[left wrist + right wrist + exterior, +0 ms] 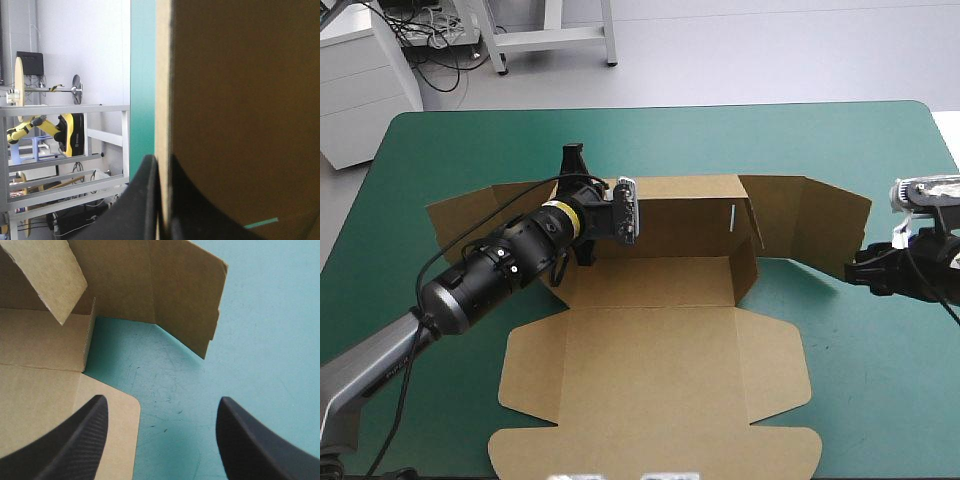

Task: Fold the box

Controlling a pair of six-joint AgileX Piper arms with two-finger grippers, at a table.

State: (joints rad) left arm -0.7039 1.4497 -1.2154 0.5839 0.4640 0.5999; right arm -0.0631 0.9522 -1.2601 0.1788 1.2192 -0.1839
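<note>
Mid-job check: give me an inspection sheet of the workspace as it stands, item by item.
surface: table with teal-green cover, lying flat; faint scuffs show in the right wrist view.
job's things: box, partly folded; far wall raised, near panel flat on the cover, right-hand flaps lifted off it.
clutter: nothing seen.
grippers: left gripper shut on the box, an edge of board between its fingers; right gripper open and empty, over the cover beside the box's right side.
cables: nothing seen loose on the cover.
surroundings: a white cabinet and a white metal frame beyond the table's far edge.
</note>
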